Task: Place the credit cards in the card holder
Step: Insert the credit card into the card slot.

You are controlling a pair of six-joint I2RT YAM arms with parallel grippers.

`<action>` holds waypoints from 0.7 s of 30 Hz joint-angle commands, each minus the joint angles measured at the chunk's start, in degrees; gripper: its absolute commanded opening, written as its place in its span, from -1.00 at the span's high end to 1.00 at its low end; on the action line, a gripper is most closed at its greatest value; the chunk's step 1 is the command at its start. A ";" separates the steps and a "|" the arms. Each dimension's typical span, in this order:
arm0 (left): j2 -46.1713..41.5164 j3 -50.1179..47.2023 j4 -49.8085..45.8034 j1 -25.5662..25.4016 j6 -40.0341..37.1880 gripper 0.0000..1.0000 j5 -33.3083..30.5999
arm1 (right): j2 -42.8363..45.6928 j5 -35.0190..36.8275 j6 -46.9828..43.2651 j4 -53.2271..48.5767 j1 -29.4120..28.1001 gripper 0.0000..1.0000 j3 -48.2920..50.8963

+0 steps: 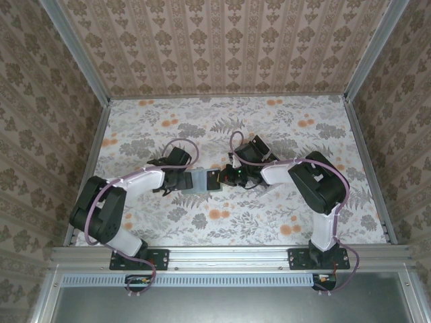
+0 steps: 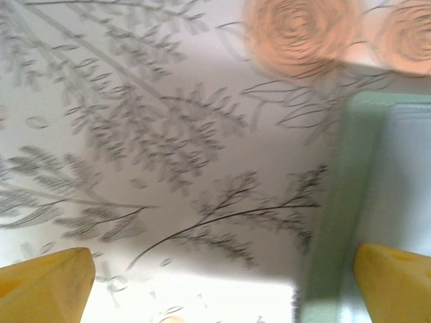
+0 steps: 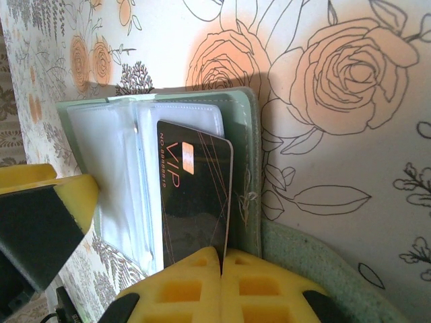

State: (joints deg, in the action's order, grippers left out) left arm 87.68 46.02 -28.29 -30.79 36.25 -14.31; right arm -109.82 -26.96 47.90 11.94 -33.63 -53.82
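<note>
At the centre of the desk [image 1: 269, 222], between the 2 arms, the card holder [image 1: 201, 182] lies open and flat on the floral cover, with its sage rim outward and its clear sleeves [image 3: 121, 175] facing up. 1 credit card [image 3: 195, 202], black-brown with "VIP" printed along it, lies over the sleeves beside 1 long rim of the holder. Whether its far end sits inside a sleeve cannot be told. The right gripper [image 3: 221, 269] has its jaws pressed together, pinching the card's near edge. The left gripper [image 2: 222, 286] has its jaws spread wide. 1 fingertip [image 2: 394, 276] is over the holder's bluish inside, the other over bare desk; contact cannot be told. Papered walls [image 1: 222, 47] enclose the desk on 3 sides.
</note>
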 commanded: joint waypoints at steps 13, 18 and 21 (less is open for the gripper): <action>0.98 7.22 -4.40 -5.81 -0.10 -1.00 -4.24 | -5.05 0.70 0.98 -3.27 0.76 1.00 3.56; 3.88 6.97 -4.01 -5.94 -1.28 -0.99 -4.24 | -5.29 1.00 1.49 -3.03 0.76 1.00 3.55; 4.72 5.55 -4.05 -5.93 -0.74 -0.99 -4.48 | -5.23 1.47 1.65 -3.18 0.76 1.00 3.69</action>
State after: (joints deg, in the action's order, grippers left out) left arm 91.39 52.07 -31.68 -36.73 36.21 -17.23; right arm -111.11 -30.33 48.88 16.10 -32.93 -52.75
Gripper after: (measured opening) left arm 0.997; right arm 0.064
